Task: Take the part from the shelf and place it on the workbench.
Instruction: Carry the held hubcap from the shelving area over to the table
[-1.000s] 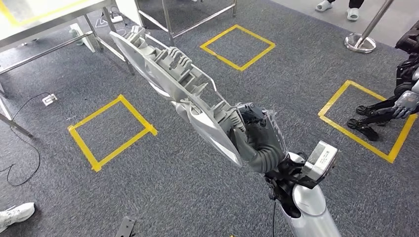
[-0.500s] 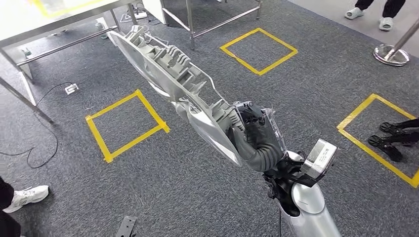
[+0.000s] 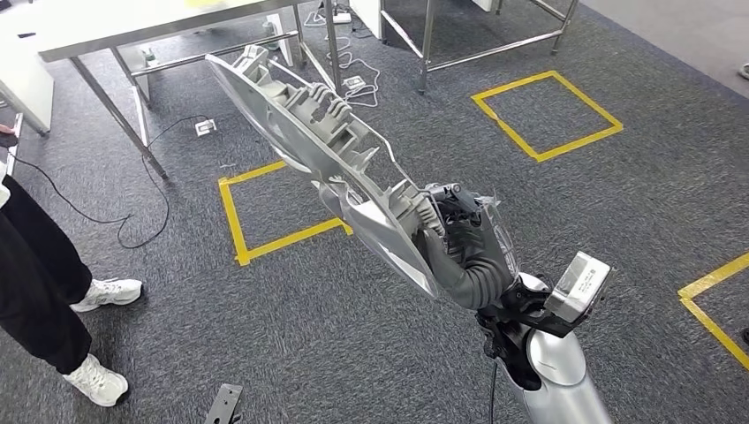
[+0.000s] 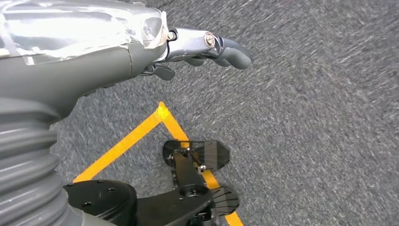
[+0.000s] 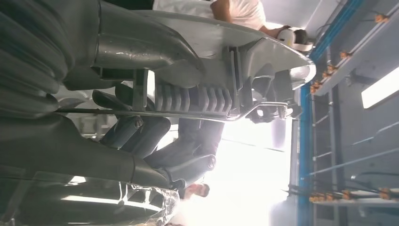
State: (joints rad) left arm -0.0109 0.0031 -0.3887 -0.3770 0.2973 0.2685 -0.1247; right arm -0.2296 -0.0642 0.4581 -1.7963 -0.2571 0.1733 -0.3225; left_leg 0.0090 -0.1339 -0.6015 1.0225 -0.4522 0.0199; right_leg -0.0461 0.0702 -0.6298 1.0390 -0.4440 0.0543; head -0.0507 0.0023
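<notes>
Right hand (image 3: 464,247) grips the part (image 3: 327,155) at its near end; the fingers wrap the lower edge, and the part is carried clear of the floor. The part is a long grey moulded panel with ribs and clips on its upper face. Its long axis runs from the hand up and away to the robot's front-left, the far tip pointing toward the workbench (image 3: 132,31), whose light top and metal legs stand at the upper left of the head view. The tip lies near the bench edge in the picture, though how far it stands off cannot be told. The coming move, as judged, turns on this: the free end leads and the held end trails, so the right arm alone must bring the panel over the bench top.

Left hand (image 4: 207,47) hangs by the robot's side over the carpet, holding nothing, its fingers open and nearly straight.

A person (image 3: 44,283) in dark trousers and white shoes stands at the left.

Against the earlier frames, the whole floor pattern has slid rightward and the bench sits larger: the camera has turned toward the bench. The grip on the part is unchanged.
</notes>
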